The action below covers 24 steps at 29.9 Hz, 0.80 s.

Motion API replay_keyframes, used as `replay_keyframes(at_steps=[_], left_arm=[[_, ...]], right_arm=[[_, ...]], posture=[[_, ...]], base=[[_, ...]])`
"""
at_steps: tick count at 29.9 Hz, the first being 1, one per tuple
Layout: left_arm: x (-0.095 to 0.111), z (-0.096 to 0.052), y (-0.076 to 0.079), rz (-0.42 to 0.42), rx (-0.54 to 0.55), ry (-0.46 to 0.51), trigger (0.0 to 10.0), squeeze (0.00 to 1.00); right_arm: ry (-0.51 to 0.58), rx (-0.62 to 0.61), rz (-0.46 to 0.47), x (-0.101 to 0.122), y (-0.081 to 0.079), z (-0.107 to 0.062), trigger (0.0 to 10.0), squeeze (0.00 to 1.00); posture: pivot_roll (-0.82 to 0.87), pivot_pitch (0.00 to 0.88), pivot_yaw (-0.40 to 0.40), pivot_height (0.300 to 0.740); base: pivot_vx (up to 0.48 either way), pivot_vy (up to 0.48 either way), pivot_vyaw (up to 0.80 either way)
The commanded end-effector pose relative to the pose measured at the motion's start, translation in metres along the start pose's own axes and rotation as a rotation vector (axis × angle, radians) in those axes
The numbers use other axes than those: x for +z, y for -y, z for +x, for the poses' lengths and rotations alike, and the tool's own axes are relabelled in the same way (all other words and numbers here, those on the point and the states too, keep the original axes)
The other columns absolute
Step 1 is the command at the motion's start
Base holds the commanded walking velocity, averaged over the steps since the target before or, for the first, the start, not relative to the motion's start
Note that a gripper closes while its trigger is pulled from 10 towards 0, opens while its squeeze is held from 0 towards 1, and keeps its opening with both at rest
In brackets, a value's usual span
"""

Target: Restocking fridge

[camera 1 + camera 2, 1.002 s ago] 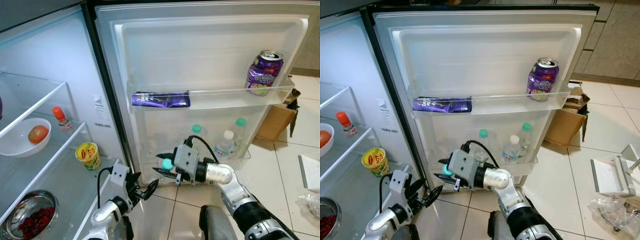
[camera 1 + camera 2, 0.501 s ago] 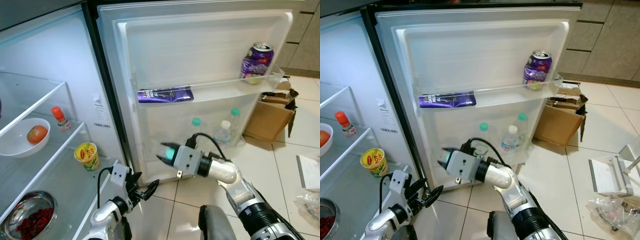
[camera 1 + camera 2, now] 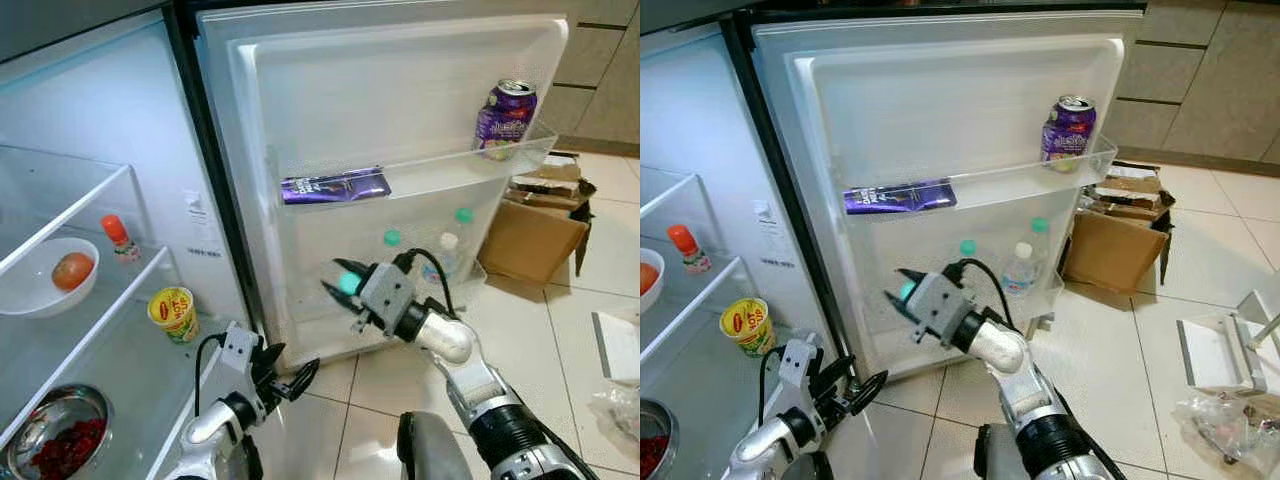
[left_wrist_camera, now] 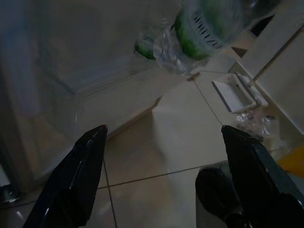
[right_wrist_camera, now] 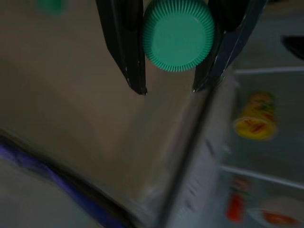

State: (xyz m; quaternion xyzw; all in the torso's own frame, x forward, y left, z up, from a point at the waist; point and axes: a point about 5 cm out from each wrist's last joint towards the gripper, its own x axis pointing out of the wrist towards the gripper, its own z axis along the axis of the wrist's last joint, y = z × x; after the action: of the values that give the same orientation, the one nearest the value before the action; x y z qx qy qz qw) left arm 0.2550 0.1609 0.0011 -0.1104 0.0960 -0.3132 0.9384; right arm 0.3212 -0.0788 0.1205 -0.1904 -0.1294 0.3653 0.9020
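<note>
Ribbed green cap (image 5: 178, 34) of a bottle sits clamped between the right gripper's (image 3: 340, 285) black fingers in the right wrist view, close to the clear door-bin wall. Head views: that gripper, raised since a second ago, holds the bottle against the open white fridge door (image 3: 400, 90), whose glossy shelf (image 3: 440, 172) carries a purple can (image 3: 503, 113) and flat purple packet (image 3: 335, 186); three more bottles (image 3: 447, 250) stand below. Cardboard box (image 3: 535, 235) rests on pale floor tiles (image 3: 570, 320). Left wrist view, dim: left gripper (image 4: 161, 175), fingers spread wide and empty, hangs over the tiles.

Door shelf (image 3: 440, 180) (purple can (image 3: 503, 118), purple packet (image 3: 335, 186))
</note>
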Motion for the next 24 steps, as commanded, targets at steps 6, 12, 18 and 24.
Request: replay_keyframes(at_steps=[6,12,18,24], left_arm=[[0.014,0.004,0.004,0.046,-0.06,0.085,10.0,0.0],[0.026,0.005,0.004,0.082,-0.094,0.131,10.0,0.0],[0.035,0.002,0.003,0.113,-0.107,0.161,10.0,0.0],[0.043,-0.003,0.002,0.123,-0.106,0.193,10.0,0.0]], right_arm=[[-0.048,-0.252,0.136,-0.014,0.032,-0.001,10.0,0.0],[-0.039,-0.347,0.176,-0.013,0.045,-0.002,10.0,0.0],[0.018,-0.399,0.256,-0.005,0.054,0.007,10.0,0.0],[0.093,-0.379,0.379,0.007,0.052,0.024,10.0,0.0]], posture=[[-0.03,0.0,-0.005,0.5],[-0.01,0.0,0.004,0.5],[0.0,0.015,0.013,0.5],[0.0,0.031,0.013,0.5]], base=[[0.0,0.0,0.0],[0.0,0.0,0.0],[0.0,0.0,0.0],[0.0,0.0,0.0]])
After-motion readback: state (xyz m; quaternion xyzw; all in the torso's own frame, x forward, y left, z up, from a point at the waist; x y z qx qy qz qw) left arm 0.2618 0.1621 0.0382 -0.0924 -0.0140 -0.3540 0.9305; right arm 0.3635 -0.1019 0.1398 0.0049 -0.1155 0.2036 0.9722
